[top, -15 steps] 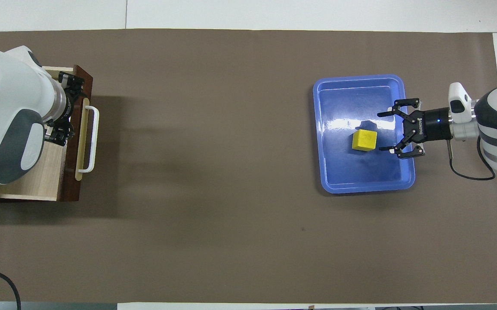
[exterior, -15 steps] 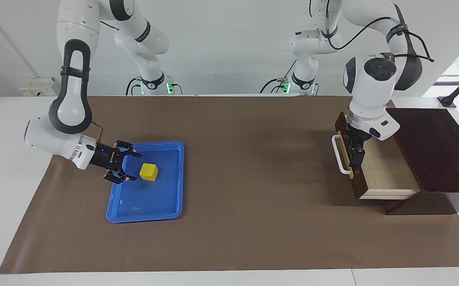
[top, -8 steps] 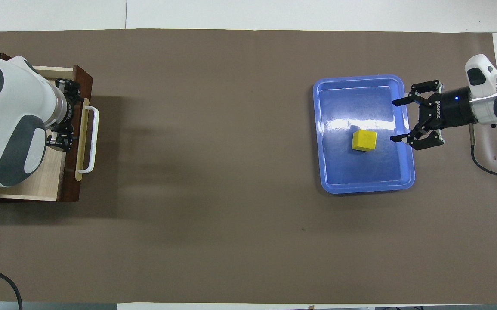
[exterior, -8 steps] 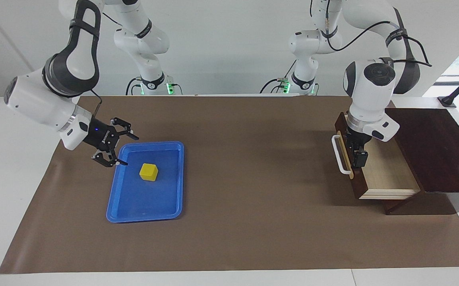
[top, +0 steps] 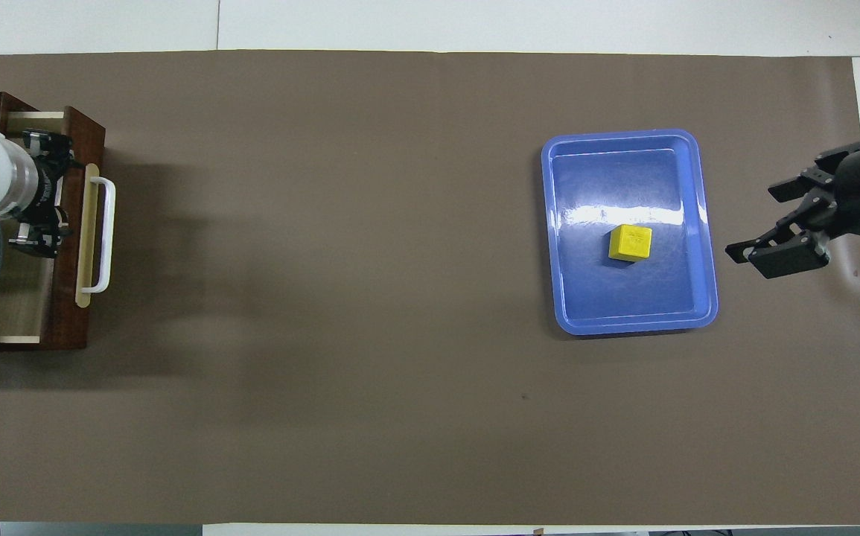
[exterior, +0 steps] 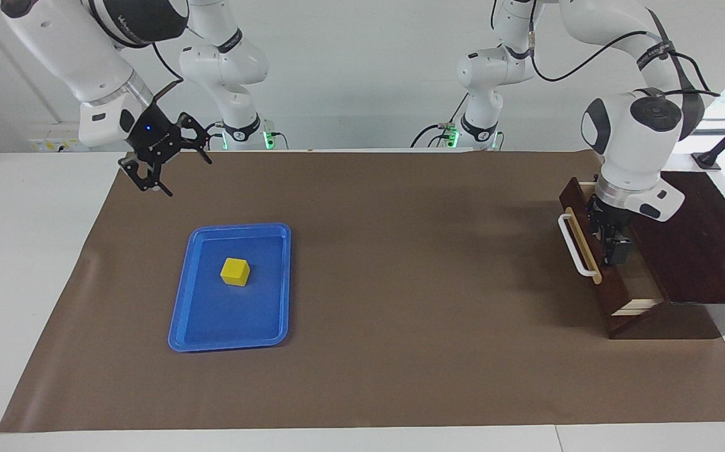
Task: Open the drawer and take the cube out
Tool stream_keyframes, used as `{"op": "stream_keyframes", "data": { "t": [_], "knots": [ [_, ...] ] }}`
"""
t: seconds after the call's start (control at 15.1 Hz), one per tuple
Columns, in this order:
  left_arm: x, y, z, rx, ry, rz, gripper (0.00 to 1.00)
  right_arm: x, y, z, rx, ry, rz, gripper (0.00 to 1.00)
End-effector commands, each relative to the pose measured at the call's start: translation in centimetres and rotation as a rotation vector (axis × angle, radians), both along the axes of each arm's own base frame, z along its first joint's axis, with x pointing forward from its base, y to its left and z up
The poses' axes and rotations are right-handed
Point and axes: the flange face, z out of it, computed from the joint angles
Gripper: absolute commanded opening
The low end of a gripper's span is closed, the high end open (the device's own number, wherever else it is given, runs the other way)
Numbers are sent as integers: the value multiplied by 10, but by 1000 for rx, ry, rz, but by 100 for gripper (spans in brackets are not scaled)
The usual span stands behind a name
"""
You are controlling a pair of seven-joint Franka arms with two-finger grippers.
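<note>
the facing camera looks down from high across the table toward the robots at 12 o'clock. the overhead one looks steeply down from their end. both share the brown mat point(exterior: 400, 282), turned half round.

yellow cube point(exterior: 235, 271), blue tray point(exterior: 181, 314) (glossy), brown drawer point(exterior: 616, 307)

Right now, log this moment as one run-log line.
small yellow cube: in flat blue plastic tray | dark wooden drawer: partly open | left gripper: open, pushing drawer shut | right gripper: open, raised, empty
</note>
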Motion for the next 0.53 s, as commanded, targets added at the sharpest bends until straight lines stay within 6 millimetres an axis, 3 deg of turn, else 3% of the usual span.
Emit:
{"op": "stream_keyframes", "data": {
  "t": [0.0,0.07,0.33,0.47],
  "knots": [
    [-3,47,1,32,-6,-38,100,-16,-11,8,-89,57,-184,100],
    [-3,59,2,34,-13,-29,100,-23,-13,13,-122,72,-242,100],
    [-4,51,0,23,8,-11,100,-29,-23,8,-235,118,-500,100],
    [-1,49,16,-43,12,28,100,-25,-27,0,-246,131,-561,100]
  ]
}}
